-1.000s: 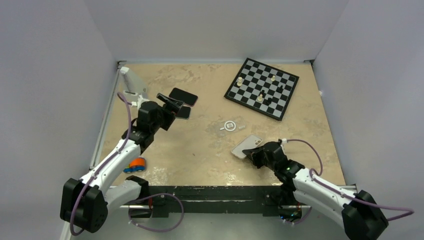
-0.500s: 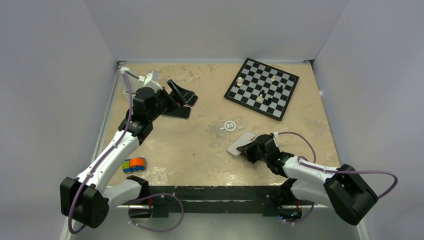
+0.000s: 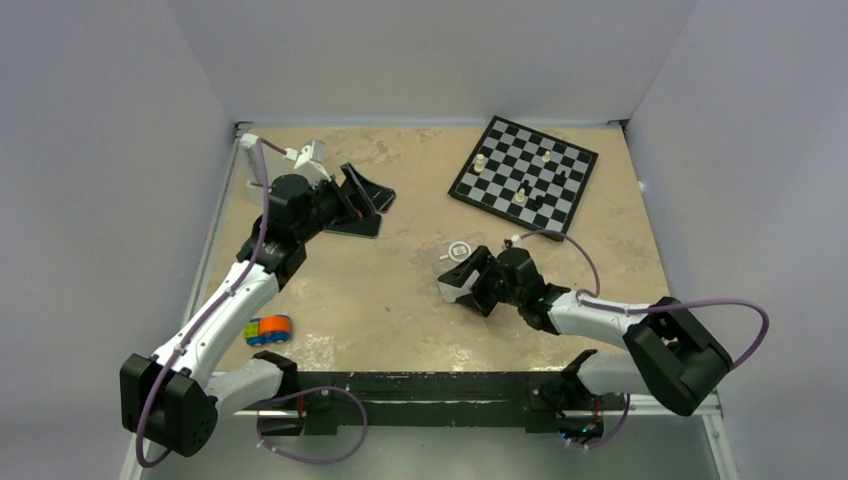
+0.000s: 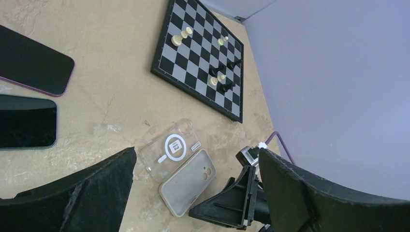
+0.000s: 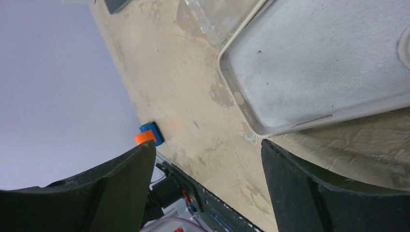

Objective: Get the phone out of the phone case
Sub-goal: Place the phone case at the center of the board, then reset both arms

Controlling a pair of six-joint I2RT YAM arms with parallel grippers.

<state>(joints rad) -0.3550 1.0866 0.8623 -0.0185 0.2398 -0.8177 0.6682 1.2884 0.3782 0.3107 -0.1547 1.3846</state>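
Note:
The phone case [image 4: 169, 147], clear with a white ring mark, lies flat and empty on the table mid-scene [image 3: 460, 250]. The phone [image 4: 29, 63], black with a thin purplish edge, rests at the back left, apart from the case. My left gripper [image 3: 365, 200] hovers over that spot, wide open and holding nothing [image 4: 196, 152]. My right gripper [image 3: 462, 285] is open just in front of the clear case. Nothing sits between its fingers [image 5: 208, 144]. An empty beige case [image 5: 329, 58] with its lining up lies at its tips.
A second black-screened phone with a pale rim [image 4: 24, 121] lies beside the first. A chessboard [image 3: 525, 175] with a few pieces sits at the back right. An orange and blue toy car [image 3: 268, 329] stands near the left arm. Grey walls enclose the table.
My right gripper has opened and let go of the beige case. It has moved left toward the clear case, carrying the beige case there. The left gripper rose and swung back over the phones.

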